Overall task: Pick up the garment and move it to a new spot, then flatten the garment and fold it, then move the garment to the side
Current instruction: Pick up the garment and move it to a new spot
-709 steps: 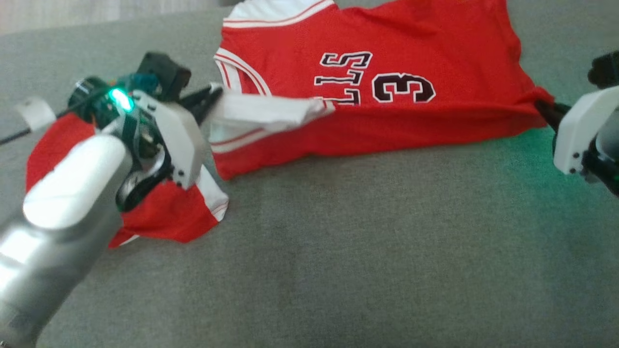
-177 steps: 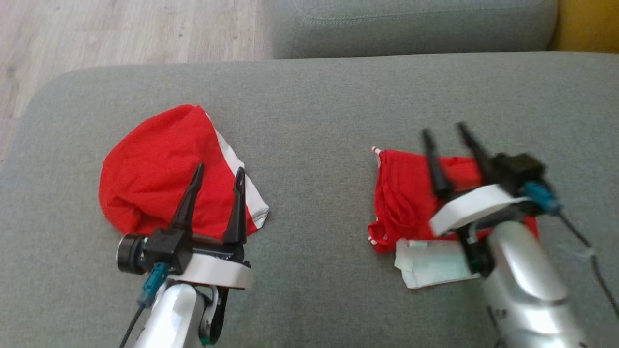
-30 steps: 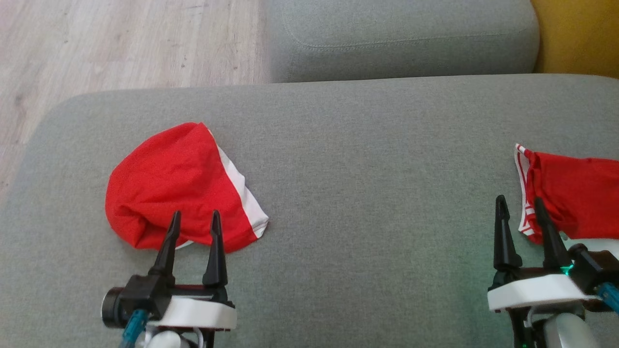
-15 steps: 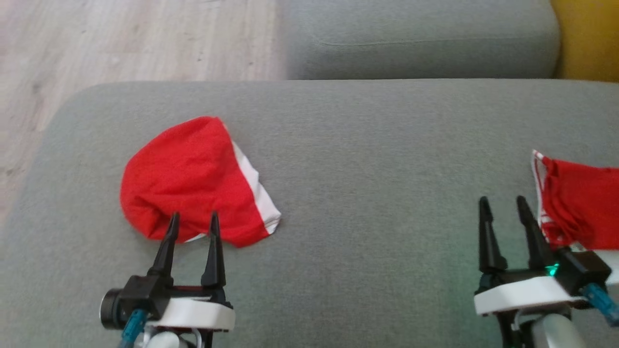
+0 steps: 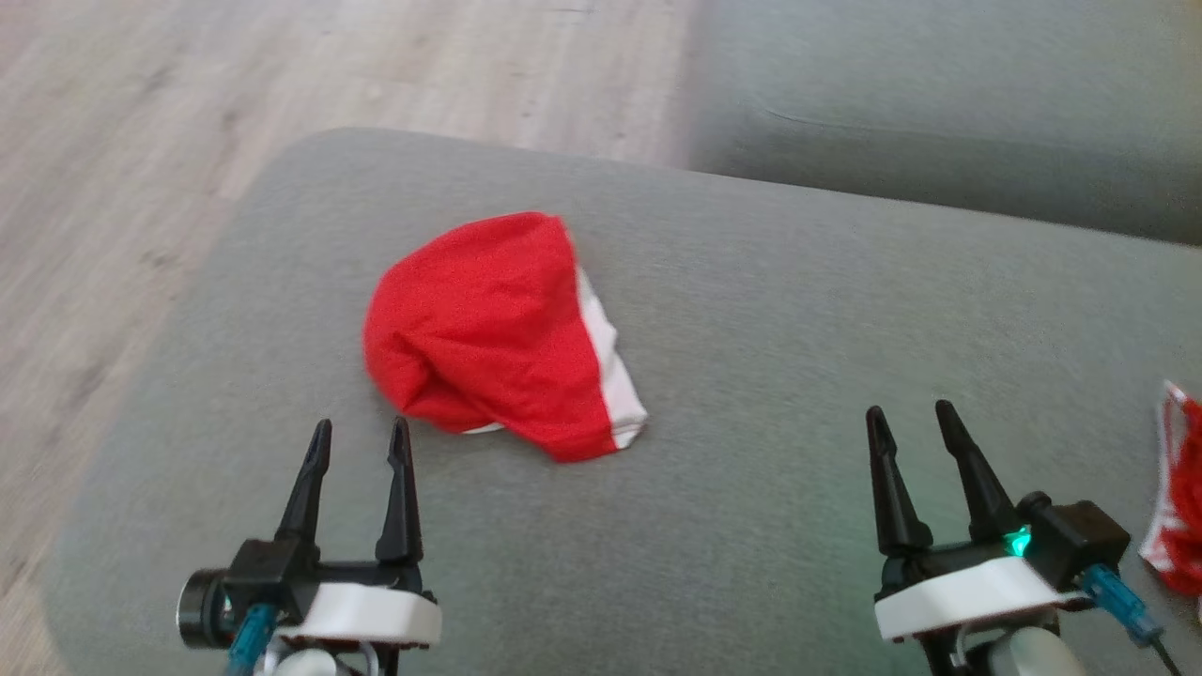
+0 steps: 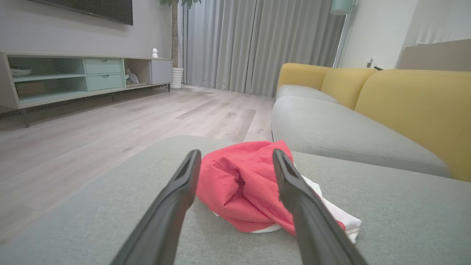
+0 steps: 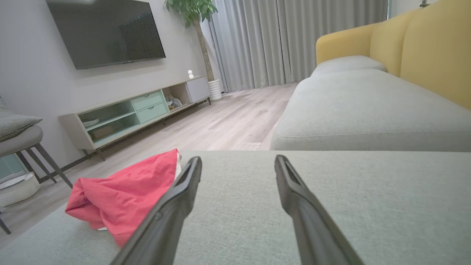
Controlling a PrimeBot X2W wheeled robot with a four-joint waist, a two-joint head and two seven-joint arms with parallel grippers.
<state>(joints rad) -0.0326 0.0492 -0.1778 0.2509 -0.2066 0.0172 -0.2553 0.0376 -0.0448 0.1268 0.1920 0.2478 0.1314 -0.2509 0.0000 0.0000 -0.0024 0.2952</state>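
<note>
A crumpled red garment (image 5: 488,329) with a white band lies on the grey cushion (image 5: 798,310), left of centre. My left gripper (image 5: 362,427) is open just short of the garment's near left edge, apart from it. In the left wrist view the garment (image 6: 239,180) lies straight ahead between the spread fingers of the left gripper (image 6: 236,152). My right gripper (image 5: 909,410) is open over bare cushion at the lower right. In the right wrist view the right gripper (image 7: 238,158) is empty, with the garment (image 7: 128,191) off to its left.
A second red-and-white piece of clothing (image 5: 1185,488) lies at the cushion's right edge. Beyond the cushion is a grey sofa seat (image 5: 939,122) with a yellow backrest (image 6: 404,106). Wooden floor (image 5: 188,113) drops off left of the cushion. A TV cabinet (image 7: 128,110) stands far off.
The head camera has swung left, so the crumpled garment now sits nearer the middle and the other piece has slid to the right edge. Both grippers are now open and empty.
</note>
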